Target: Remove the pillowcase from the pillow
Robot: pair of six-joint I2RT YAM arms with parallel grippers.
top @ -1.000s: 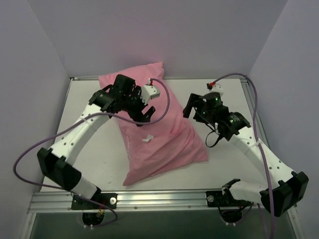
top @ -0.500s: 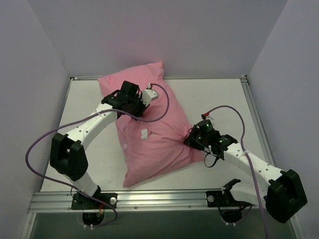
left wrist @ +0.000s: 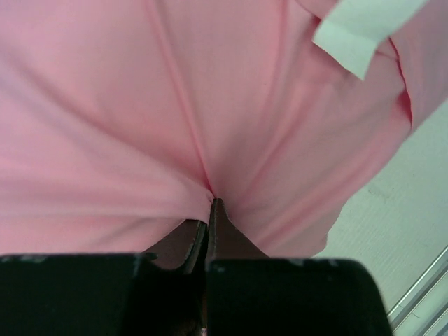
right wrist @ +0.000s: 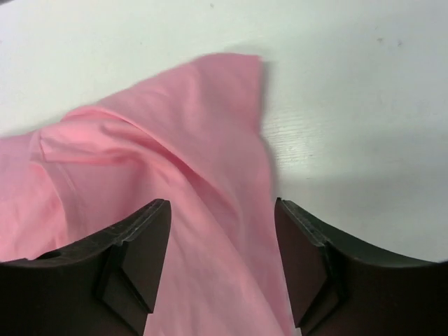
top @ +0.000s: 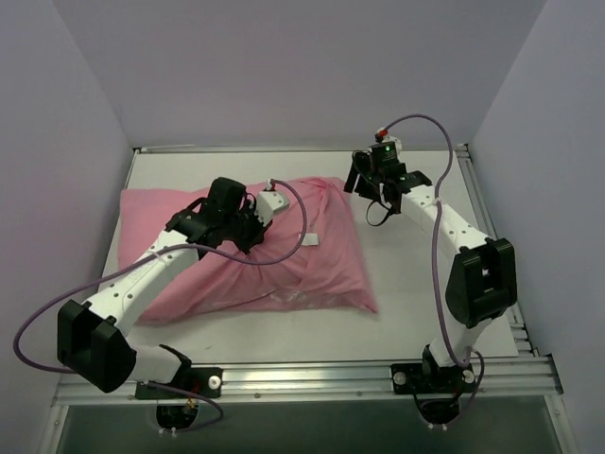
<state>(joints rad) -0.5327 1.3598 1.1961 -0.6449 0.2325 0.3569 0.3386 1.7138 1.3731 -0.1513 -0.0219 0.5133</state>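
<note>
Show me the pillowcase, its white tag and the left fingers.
pillowcase (top: 321, 274): top view, on bare fabric toward its near right corner.
white tag (left wrist: 364, 28): left wrist view, on the middle of the tag.
left fingers (left wrist: 222, 241): left wrist view, on the right-hand finger, shut on a pinch of pillowcase.

Overhead view looks down, far; wrist views close, all sharing pillowcase (top: 321, 270), perhaps different parts.
</note>
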